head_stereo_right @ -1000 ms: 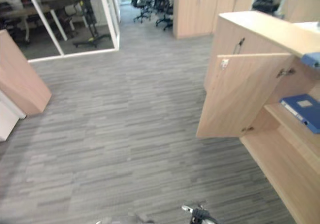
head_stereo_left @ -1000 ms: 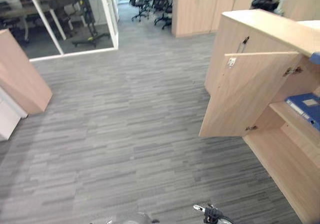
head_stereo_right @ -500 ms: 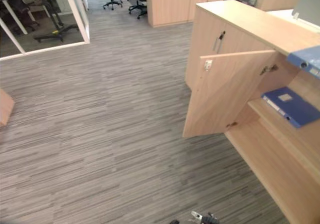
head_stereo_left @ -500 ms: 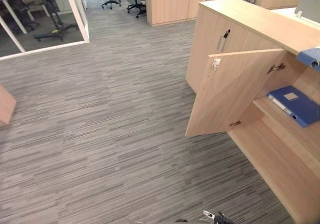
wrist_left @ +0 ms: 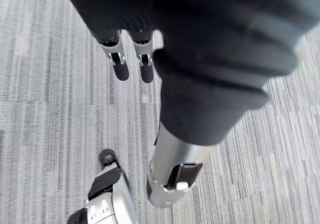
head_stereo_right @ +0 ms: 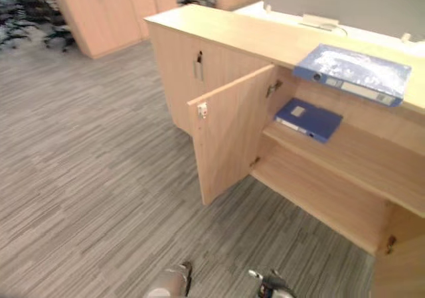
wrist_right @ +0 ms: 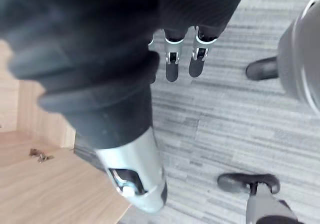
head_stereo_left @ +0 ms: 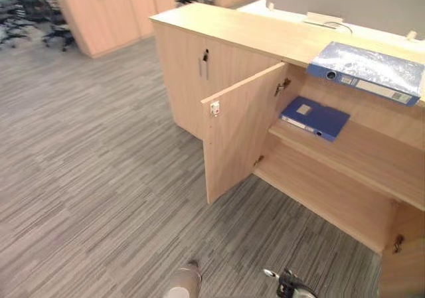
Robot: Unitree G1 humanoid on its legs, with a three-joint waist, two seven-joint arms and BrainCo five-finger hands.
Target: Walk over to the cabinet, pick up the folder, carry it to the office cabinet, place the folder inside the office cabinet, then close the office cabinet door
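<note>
Camera swung right this past second: cabinet (head_stereo_left: 219,29), door (head_stereo_left: 242,132) open, now centre-right. Folder (head_stereo_left: 368,69) lies on its top, upper right; second folder (head_stereo_left: 315,117) on shelf (head_stereo_left: 358,155) inside. Left hand (wrist_left: 120,67), right hand (wrist_right: 171,67) straight-fingered, empty — pickup next.

left robot hand (wrist_left: 145,70): dark ribbed cover over back and wrist; silver fingers, dark tips; thick silver thumb | right robot hand (wrist_right: 172,67): same dark ribbed cover; silver dark-tipped fingers; silver thumb
</note>
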